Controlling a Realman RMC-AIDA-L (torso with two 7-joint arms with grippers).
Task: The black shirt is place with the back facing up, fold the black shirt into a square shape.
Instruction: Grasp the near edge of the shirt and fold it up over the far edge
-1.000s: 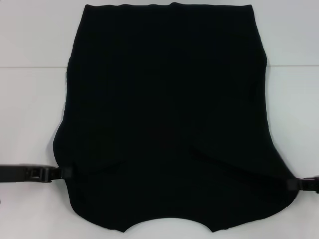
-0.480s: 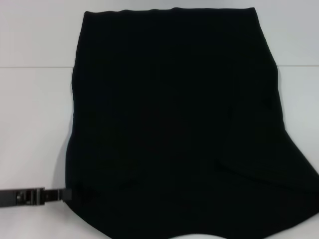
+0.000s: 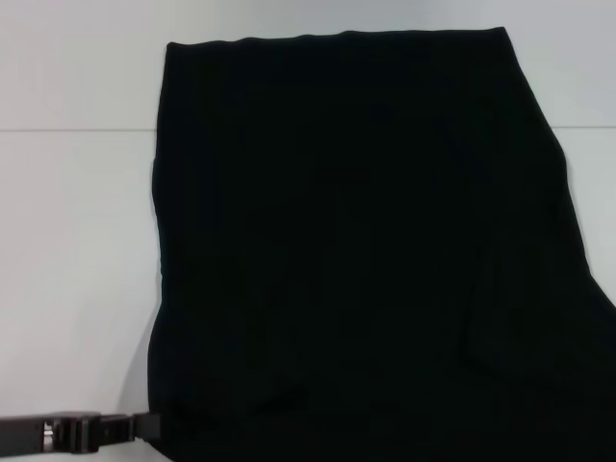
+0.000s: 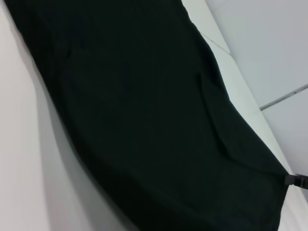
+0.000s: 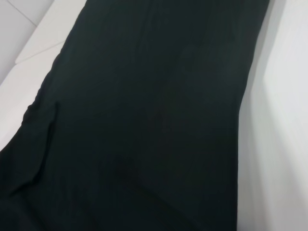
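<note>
The black shirt [image 3: 356, 241] fills most of the head view, its far hem lying straight on the white table [image 3: 77, 241] and its near part raised toward the camera. My left gripper [image 3: 144, 423] reaches in at the bottom left and is shut on the shirt's left edge, with its tips buried in the cloth. My right gripper is outside the head view. The right gripper [image 4: 294, 180] shows in the left wrist view as a small black piece at the shirt's far corner, holding it. The shirt [image 4: 144, 120] hangs stretched between the two. Only the cloth [image 5: 144, 120] and white table show in the right wrist view.
Bare white table lies to the left of the shirt and beyond its far hem [image 3: 337, 37]. A thin seam line [image 3: 67, 129] crosses the table surface at the back.
The shirt's near edge has been pulled toward the bottom of the head view, and its notched edge has dropped out of view. My left gripper has moved lower and rightward in the view. The right gripper has left the head view.
</note>
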